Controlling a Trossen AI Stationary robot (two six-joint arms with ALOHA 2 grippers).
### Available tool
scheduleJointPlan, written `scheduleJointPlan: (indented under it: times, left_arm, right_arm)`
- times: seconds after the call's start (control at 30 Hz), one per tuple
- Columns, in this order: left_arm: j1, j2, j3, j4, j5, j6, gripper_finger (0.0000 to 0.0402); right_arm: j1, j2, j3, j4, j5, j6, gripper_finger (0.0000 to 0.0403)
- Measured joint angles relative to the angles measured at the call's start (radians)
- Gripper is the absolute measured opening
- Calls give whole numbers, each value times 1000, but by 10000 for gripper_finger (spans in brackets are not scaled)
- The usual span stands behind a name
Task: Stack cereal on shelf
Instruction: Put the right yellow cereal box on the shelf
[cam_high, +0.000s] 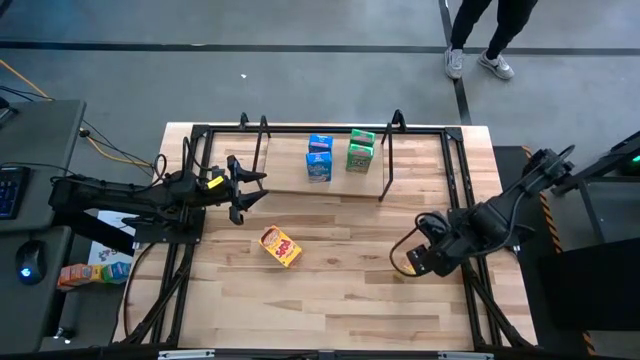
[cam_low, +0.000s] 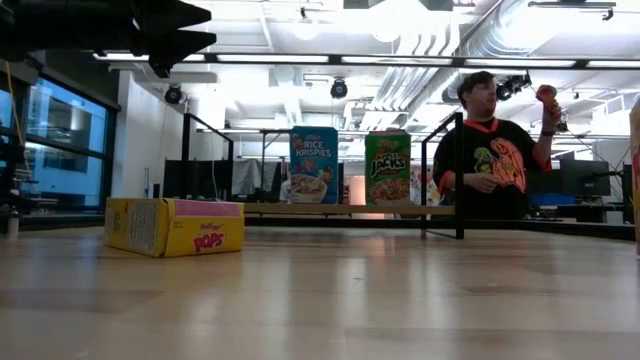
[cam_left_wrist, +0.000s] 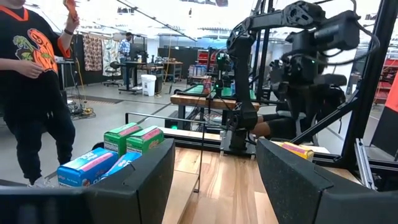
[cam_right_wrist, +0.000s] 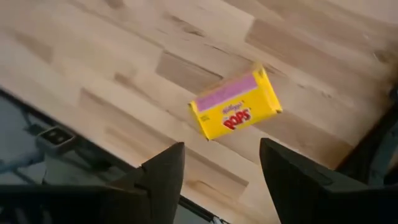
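Observation:
A yellow Pops cereal box (cam_high: 281, 246) lies flat on the table near the middle; it also shows in the low view (cam_low: 174, 226). Two blue boxes (cam_high: 319, 158) and two green boxes (cam_high: 360, 150) stand upright on the shelf's wooden board (cam_high: 300, 187), between thin black rods (cam_high: 386, 165). My left gripper (cam_high: 250, 191) is open and empty, raised above the table to the left of the shelf (cam_left_wrist: 214, 180). My right gripper (cam_high: 412, 256) is open and empty at the table's right, facing another Pops box.
A black frame (cam_high: 190, 190) edges the table. More colourful boxes (cam_high: 82, 272) lie beside a side desk off the table's left. A person (cam_low: 490, 150) stands beyond the far edge. Bare wood (cam_high: 330, 300) lies in front of the Pops box.

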Motion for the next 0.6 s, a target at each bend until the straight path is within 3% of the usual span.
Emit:
scheduleJointPlan:
  times: [0.17, 0.4, 0.6]
  left_arm:
    - [1, 0, 0, 1, 0, 2, 218]
    - [1, 0, 0, 2, 0, 13, 218]
    - [1, 0, 0, 3, 0, 16, 218]
  right_arm:
    - [21, 38, 0, -12, -7, 44, 204]
    - [20, 84, 0, -4, 52, -279, 204]
    - [-22, 109, 0, 14, -100, -493, 204]
